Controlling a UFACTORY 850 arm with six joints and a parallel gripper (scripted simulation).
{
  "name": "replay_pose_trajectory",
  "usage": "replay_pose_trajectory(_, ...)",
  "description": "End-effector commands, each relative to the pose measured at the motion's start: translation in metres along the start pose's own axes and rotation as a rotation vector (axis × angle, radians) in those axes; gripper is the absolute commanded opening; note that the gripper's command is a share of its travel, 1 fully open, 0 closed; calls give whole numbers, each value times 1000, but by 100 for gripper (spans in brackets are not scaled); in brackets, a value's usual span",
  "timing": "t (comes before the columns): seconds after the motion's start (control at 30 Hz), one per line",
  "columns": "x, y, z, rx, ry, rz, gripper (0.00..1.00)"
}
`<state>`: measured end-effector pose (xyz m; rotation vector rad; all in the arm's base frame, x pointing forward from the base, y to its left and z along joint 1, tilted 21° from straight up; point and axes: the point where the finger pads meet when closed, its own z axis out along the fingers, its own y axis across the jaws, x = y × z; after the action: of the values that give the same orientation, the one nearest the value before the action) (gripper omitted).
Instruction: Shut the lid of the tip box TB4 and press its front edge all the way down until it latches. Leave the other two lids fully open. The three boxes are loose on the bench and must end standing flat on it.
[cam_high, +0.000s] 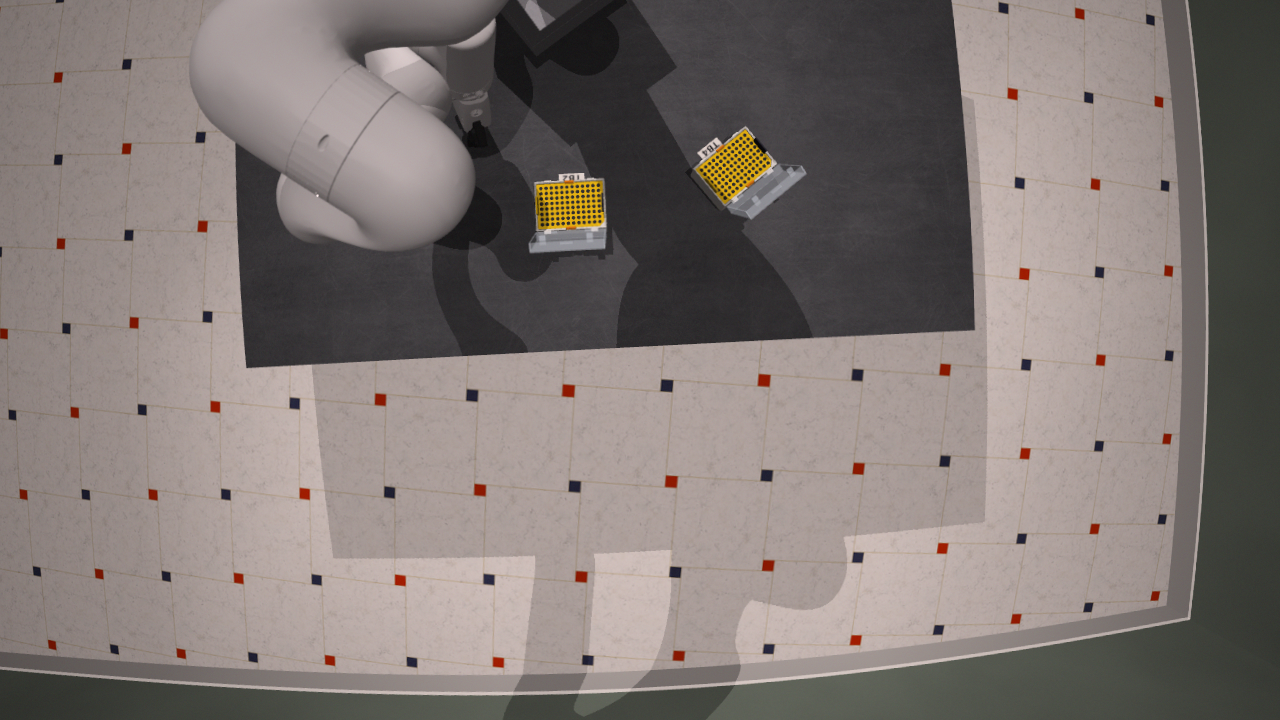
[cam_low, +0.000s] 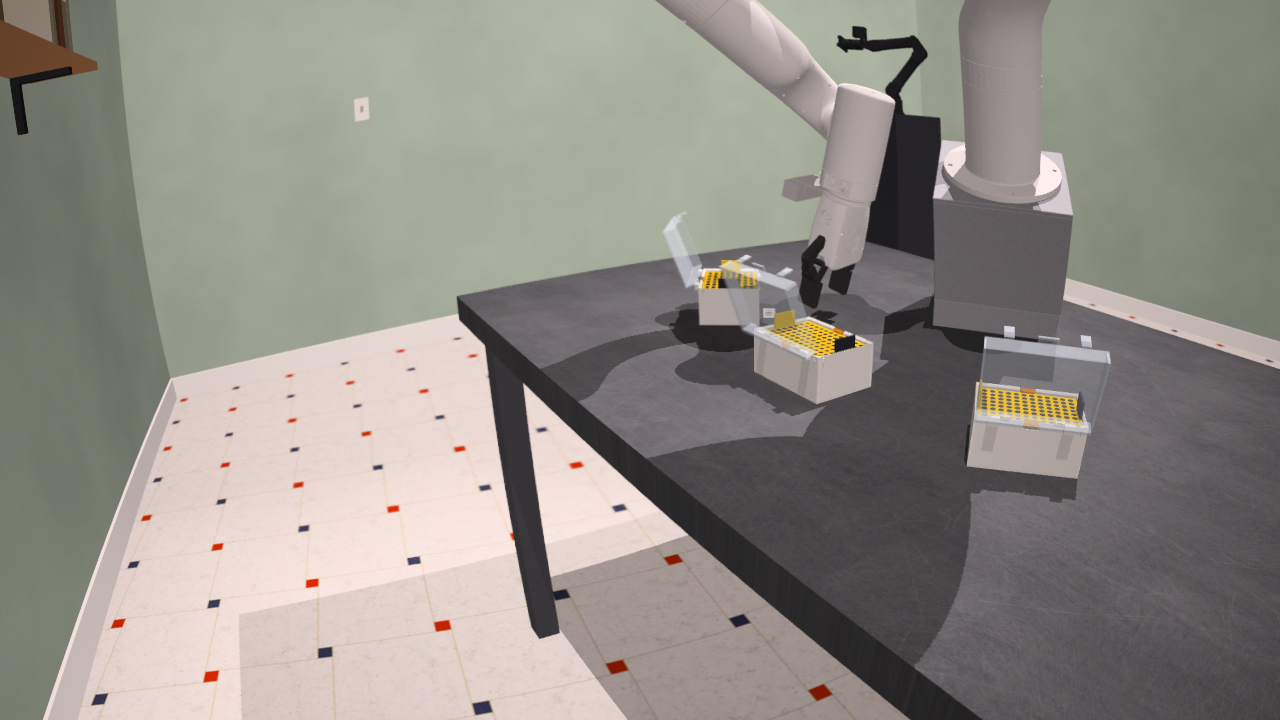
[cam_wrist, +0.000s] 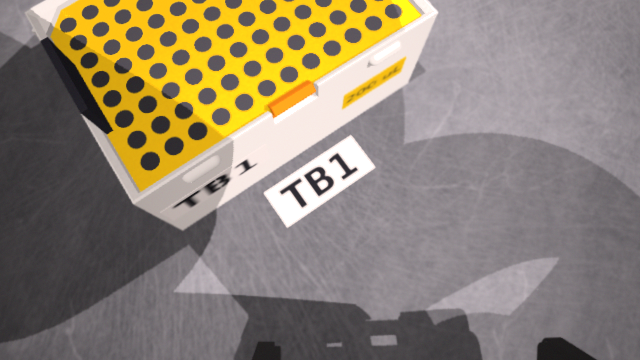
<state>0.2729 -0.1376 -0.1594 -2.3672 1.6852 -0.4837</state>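
Black tool (cam_low: 824, 275), fingers spread and bare, hangs by white, yellow-racked box TB1 (cam_wrist: 280, 135).

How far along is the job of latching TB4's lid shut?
Done: nothing yet; TB4 has its lid standing upright, open. In hand: the open, empty gripper hangs beside TB1, not TB4. Left: cross to TB4, swing its lid down, press the front edge until it latches.
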Motion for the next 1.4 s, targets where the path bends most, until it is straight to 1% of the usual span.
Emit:
replay_pose_trajectory(0.0,0,0,0,0,0,0,100)
replay_pose_trajectory(1.03,0,0,0,0,0,0,100)
replay_pose_trajectory(1.37,13,0,-48,0,0,0,100)
